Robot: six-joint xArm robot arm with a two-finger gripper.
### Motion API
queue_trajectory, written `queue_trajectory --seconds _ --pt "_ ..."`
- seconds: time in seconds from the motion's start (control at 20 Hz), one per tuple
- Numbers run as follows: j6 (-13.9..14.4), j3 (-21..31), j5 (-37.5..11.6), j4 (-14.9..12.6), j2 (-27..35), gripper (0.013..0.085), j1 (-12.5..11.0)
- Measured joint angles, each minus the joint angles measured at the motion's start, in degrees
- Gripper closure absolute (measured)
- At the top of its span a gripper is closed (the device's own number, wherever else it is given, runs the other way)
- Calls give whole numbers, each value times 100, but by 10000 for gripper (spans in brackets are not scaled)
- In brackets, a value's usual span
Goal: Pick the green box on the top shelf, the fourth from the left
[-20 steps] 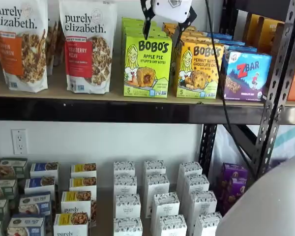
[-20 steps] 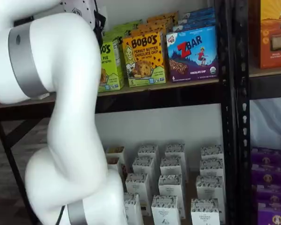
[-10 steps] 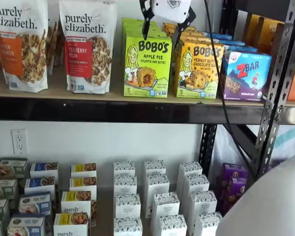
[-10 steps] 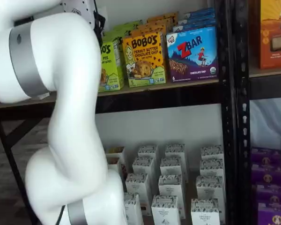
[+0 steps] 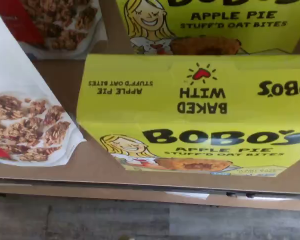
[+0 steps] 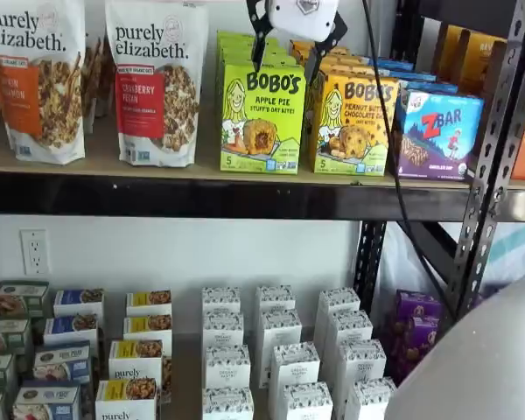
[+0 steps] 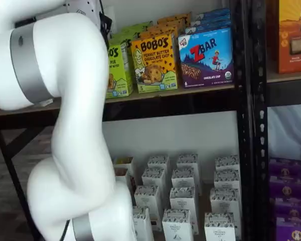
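The green box [image 6: 262, 118] stands upright at the front of a row of like cartons on the top shelf [image 6: 184, 197]. My gripper [image 6: 284, 59] hangs just above its top edge. The two black fingers [image 6: 257, 48] are spread wide, one near each side of the carton, with a plain gap and nothing held. In the wrist view the green box's lid [image 5: 190, 95] lies directly below, with the face of another green carton [image 5: 215, 25] close by. The white arm hides most of the green box [image 7: 118, 70] in a shelf view.
A yellow-orange Bobo's carton [image 6: 354, 122] stands tight against the green box's right side, then a blue ZBar box [image 6: 439, 131]. Granola bags [image 6: 157, 79] stand to its left. A black cable [image 6: 381, 105] hangs beside the gripper. A perforated upright [image 6: 499, 149] is at the right.
The gripper has crept slightly downward in the shelf view and stays open. The boxes have not moved.
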Motion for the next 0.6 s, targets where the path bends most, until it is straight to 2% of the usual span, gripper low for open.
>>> queue_trajectory --seconds 0.6 --pt "65 -11 -33 -3 29 130 70"
